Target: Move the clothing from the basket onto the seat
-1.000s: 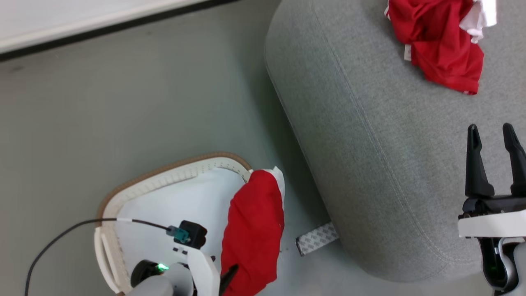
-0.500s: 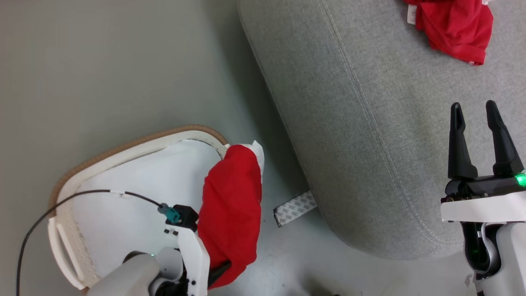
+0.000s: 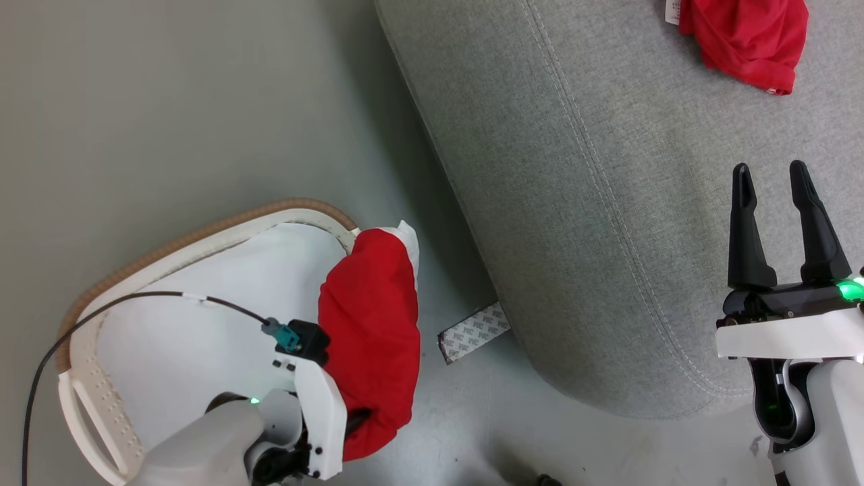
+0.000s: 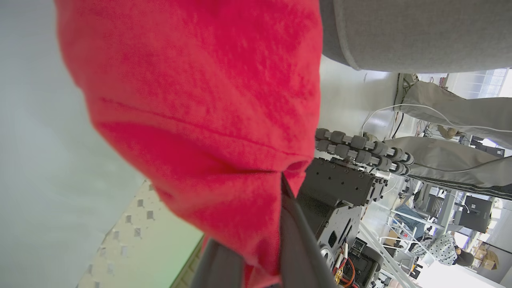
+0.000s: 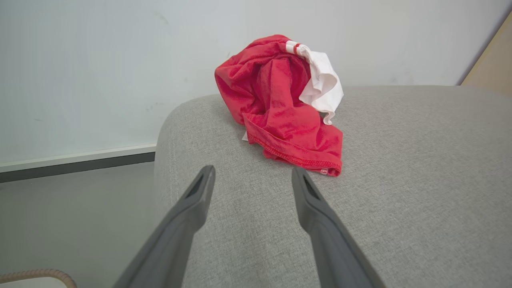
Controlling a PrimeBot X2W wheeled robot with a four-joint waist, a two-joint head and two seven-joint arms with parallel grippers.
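Note:
A red piece of clothing with a white edge hangs over the right rim of the white basket, which stands on the floor. My left gripper is at its lower end, shut on the red fabric. In the left wrist view the cloth bunches between the dark fingers. A second red and white garment lies crumpled on the grey seat. My right gripper hovers open over the seat, short of that garment and holding nothing.
A grey patterned strip lies on the floor between basket and seat. A black cable arcs over the basket to my left wrist. My wheeled base is close behind the held cloth. A white wall with a dark skirting stands beyond the seat.
The head camera has moved, so the whole scene has shifted up and left. My left gripper's fingers have pushed into the red garment on the basket rim and closed on it. The right gripper stays open.

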